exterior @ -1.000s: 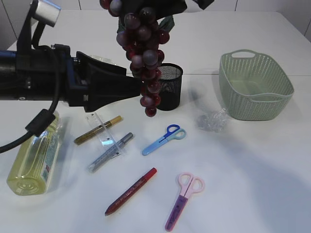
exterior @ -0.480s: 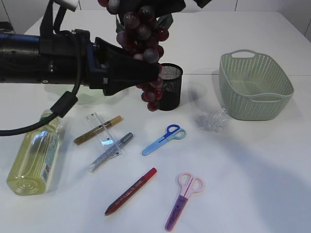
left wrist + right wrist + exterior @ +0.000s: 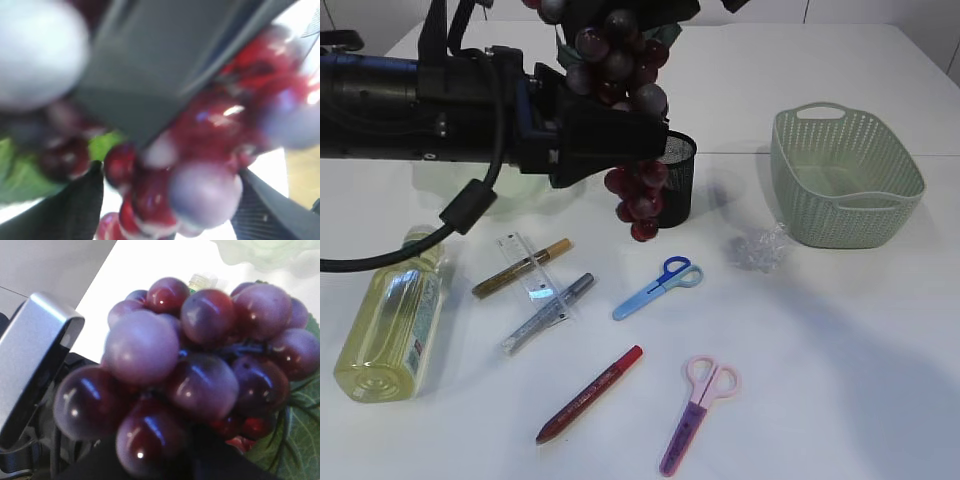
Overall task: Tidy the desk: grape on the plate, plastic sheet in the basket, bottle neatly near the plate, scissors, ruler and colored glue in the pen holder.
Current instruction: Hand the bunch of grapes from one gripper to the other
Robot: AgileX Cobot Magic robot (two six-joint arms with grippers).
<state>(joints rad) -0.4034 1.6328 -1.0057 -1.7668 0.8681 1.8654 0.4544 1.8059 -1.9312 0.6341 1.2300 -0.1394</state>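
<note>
The right gripper [image 3: 620, 8] at the top edge of the exterior view holds the grape [image 3: 620, 110] by its top, jaws closed narrowly on it, though the fingers themselves are cut off by the frame. One bunch hangs down from it in mid-air. The left gripper [image 3: 645, 135] reaches across from the left with its fingers [image 3: 75, 210] spread wide on either side of the bunch; whether they touch it I cannot tell.

Just behind the hanging bunch stands one black mesh pen holder [image 3: 672, 180]. Below the fingers on the table lie two scissors, the blue scissors [image 3: 657, 287] and the pink scissors [image 3: 698, 410], one clear ruler [image 3: 525, 265], and three glue pens: gold [image 3: 522, 267], silver [image 3: 548, 312], red [image 3: 590, 393]. Far left lies one bottle [image 3: 390, 325]; its label is too small to read. To the right sit one crumpled plastic sheet [image 3: 760, 250] and one green basket [image 3: 845, 175]. A pale plate [image 3: 520, 190] shows under the left arm.
</note>
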